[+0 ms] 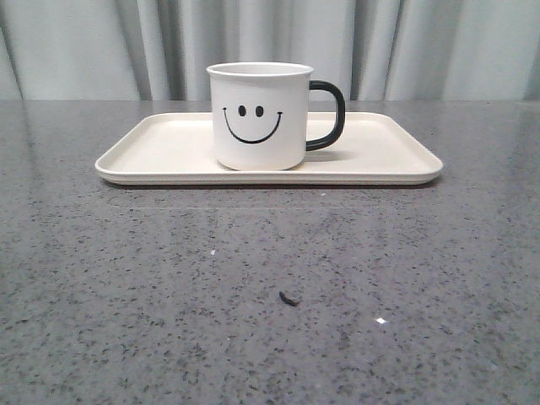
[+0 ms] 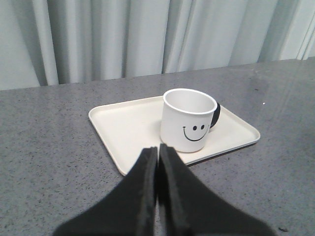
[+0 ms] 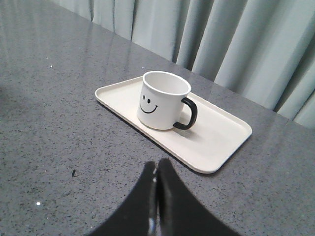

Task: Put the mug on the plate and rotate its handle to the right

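Observation:
The white mug [image 1: 259,114] with a black smiley face stands upright on the cream plate [image 1: 160,152], near its middle. Its black handle [image 1: 329,114] points to the right in the front view. The mug [image 2: 188,119] and plate [image 2: 123,128] lie ahead of my left gripper [image 2: 158,147], which is shut and holds nothing. In the right wrist view the mug [image 3: 162,100], its handle [image 3: 189,114] and the plate [image 3: 221,137] sit beyond my right gripper [image 3: 157,164], also shut and empty, over bare table. Neither gripper shows in the front view.
A grey speckled table [image 1: 270,287] carries the plate. A small dark speck [image 1: 288,299] lies on it in front of the plate. Pale curtains [image 1: 253,42] hang behind the table's far edge.

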Controlling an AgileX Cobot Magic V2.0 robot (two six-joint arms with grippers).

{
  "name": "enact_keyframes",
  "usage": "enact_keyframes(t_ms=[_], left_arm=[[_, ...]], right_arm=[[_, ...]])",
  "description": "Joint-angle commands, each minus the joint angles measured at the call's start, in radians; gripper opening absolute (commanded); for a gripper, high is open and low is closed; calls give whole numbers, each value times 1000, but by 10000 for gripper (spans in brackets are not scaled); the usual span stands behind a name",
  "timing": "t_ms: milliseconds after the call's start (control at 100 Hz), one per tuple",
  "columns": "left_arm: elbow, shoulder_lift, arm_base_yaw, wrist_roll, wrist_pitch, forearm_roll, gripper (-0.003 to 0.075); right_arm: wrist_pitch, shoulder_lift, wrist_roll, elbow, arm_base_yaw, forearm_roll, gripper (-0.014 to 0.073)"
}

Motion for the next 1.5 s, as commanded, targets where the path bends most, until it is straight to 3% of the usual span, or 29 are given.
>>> enact_keyframes(t_ms=[0,140,290,370,620,760,880,1030,1090,1490], left_arm=[[-27,5,33,92,-65,-60,-19],[10,5,144,238,-149,-171,-19],[125,-20,294,407,-408,-297,-19],[184,-65,366,457,-477,-321,-19],[326,-196,566,459,-470,-359,-19],[394,-262,637,591,-470,-462,-19],[451,-314,686,610,-475,-501,-19],[534,-359,728,603,-536,-528,-19],[527,-359,742,603,-470,-530,-19],[530,-357,753,610,-450,-532,-19]], right_arm=[[-71,13,0,-21,-5,11,-61],[-71,13,0,-21,-5,11,-61],[-71,13,0,-21,-5,11,-61],[-71,13,0,-21,-5,11,-61],[-71,13,0,-21,-5,11,-61],[-71,13,0,-21,-5,11,-61],[-71,13,0,-21,-5,11,-61],[-72,13,0,-21,-5,11,-61],[-72,13,0,-21,-5,11,-61],[-71,13,0,-21,-5,11,-61]])
